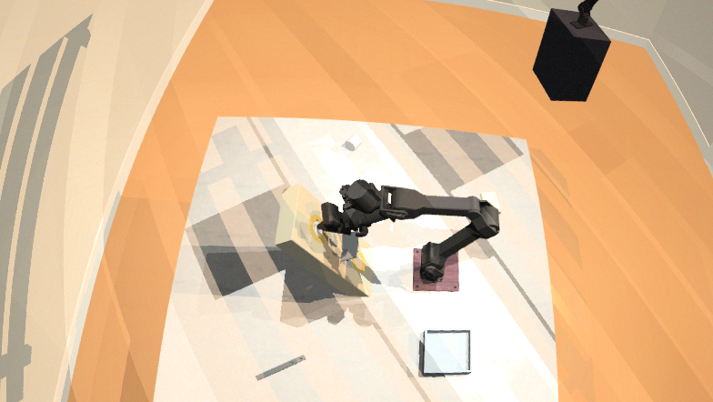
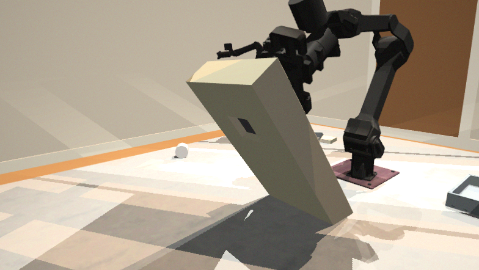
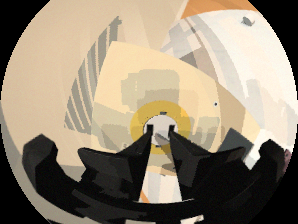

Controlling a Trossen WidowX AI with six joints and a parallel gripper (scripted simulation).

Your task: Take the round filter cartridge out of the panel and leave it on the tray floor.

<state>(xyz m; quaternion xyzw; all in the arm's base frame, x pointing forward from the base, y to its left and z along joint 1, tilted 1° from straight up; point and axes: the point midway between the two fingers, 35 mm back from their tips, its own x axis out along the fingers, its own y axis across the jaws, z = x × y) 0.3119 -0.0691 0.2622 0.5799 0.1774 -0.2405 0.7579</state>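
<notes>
The round pale filter cartridge (image 1: pixel 315 227) (image 3: pixel 160 120) sits in the tilted cream service panel (image 1: pixel 286 219) (image 2: pixel 285 151) (image 3: pixel 197 90), inside a yellow ring. My gripper (image 1: pixel 322 226) (image 3: pixel 160 133) is partly open, with nothing clamped between its fingers. In the wrist view its two narrow fingertips overlap the cartridge face, where the two slots are. Whether the tips are inside the slots, and how deep, is hidden. In the exterior view the panel hides the cartridge and the fingertips. The empty tray (image 1: pixel 446 330) (image 2: pixel 460 203) stands away from the panel, past the arm's base.
A grey part (image 1: pixel 349 245) and a second yellow ring (image 1: pixel 359 261) are lower on the panel face. A white cylinder (image 1: pixel 353 143) (image 2: pixel 181 150) lies beyond the panel. A grey strip (image 1: pixel 280 367) lies on the near side. A pale block (image 2: pixel 327 138) is behind the arm.
</notes>
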